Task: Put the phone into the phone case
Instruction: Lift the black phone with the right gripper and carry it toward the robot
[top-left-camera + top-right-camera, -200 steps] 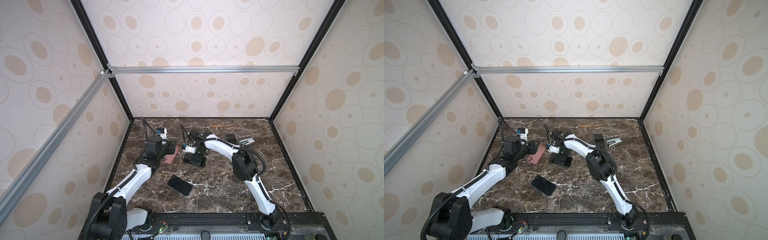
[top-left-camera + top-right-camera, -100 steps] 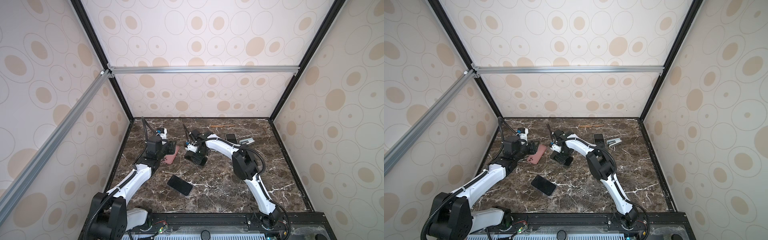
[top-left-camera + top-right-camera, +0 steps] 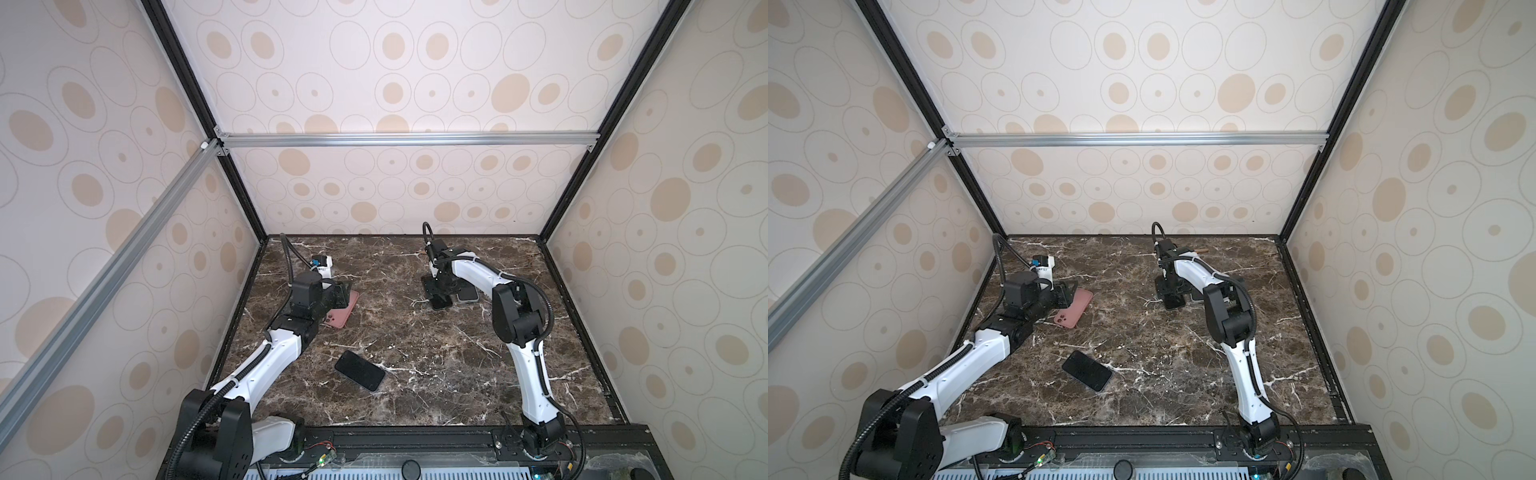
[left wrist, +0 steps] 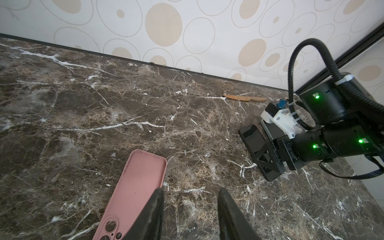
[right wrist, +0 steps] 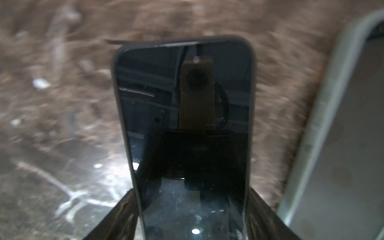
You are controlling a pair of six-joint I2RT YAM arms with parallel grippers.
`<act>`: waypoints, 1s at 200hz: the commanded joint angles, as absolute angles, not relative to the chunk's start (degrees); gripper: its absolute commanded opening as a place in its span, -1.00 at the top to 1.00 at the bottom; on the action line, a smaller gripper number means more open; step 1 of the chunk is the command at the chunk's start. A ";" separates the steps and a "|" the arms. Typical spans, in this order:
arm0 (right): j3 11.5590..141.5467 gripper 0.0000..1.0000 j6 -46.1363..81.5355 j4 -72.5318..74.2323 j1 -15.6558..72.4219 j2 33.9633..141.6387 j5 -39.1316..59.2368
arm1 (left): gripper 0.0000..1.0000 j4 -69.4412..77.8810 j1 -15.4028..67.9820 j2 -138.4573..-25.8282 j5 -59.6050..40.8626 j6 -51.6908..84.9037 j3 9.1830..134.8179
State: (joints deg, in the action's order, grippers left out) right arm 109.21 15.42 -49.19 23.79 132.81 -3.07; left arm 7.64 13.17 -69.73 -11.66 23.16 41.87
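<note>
While right gripper [image 5: 191, 192] pinches glossy black rectangular phone [image 5: 182, 93], left gripper [image 4: 190, 191] spreads at edge of matte pink rounded case [image 4: 139, 182].

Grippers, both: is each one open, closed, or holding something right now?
Left gripper: open, one of its fingers over the pink case edge.
Right gripper: closed on the dark phone.
</note>
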 commanded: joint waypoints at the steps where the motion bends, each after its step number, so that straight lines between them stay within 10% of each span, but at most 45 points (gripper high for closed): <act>1: 108.28 -0.43 23.81 -49.29 24.97 132.22 -2.94 | 0.15 7.22 12.57 -68.38 -11.85 23.46 42.99; 108: 113.27 -1.00 26.35 -50.75 25.25 131.78 -2.69 | 0.14 6.75 12.49 -66.73 -10.91 23.05 42.68; 200: 110.63 -0.98 18.11 -50.08 36.41 117.53 -16.84 | 0.13 1.66 12.49 -57.04 -3.73 21.09 41.34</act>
State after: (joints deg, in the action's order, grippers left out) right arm 112.64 21.58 -51.18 31.75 124.55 -12.88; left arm 4.95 12.91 -60.40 -6.59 22.46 41.74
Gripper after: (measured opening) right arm 0.988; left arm 0.434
